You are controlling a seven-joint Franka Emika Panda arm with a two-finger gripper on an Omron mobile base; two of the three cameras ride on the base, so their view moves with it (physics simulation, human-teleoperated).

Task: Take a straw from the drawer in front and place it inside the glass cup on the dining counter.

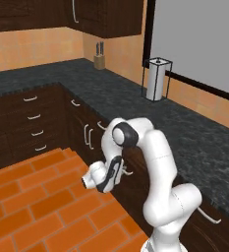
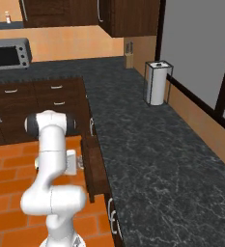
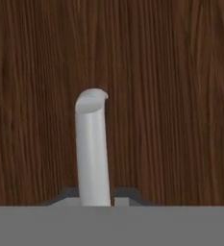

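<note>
- One drawer (image 2: 95, 166) under the black speckled granite worktop (image 2: 147, 159) matters now; in the right base view it stands pulled out a little way over the orange brick floor (image 1: 32, 206).
- Left to right in the left base view: closed cabinet drawers with silver handles, then the white arm bent low, its gripper (image 1: 117, 172) against the cabinet front, then the paper towel roll in its wire frame (image 1: 157, 78) on the worktop.
- Gripper state: in the hand view the two grey finger tips (image 3: 125, 194) sit on either side of the curved silver-white handle's lower end, in front of the dark wood.
- Step in hand, as I judge it: opening the drawer; no straw can be seen in the part of its inside that shows.
- Next move calls for a straight pull outward, away from the cabinet, holding the pinch firm so the handle does not slip.
</note>
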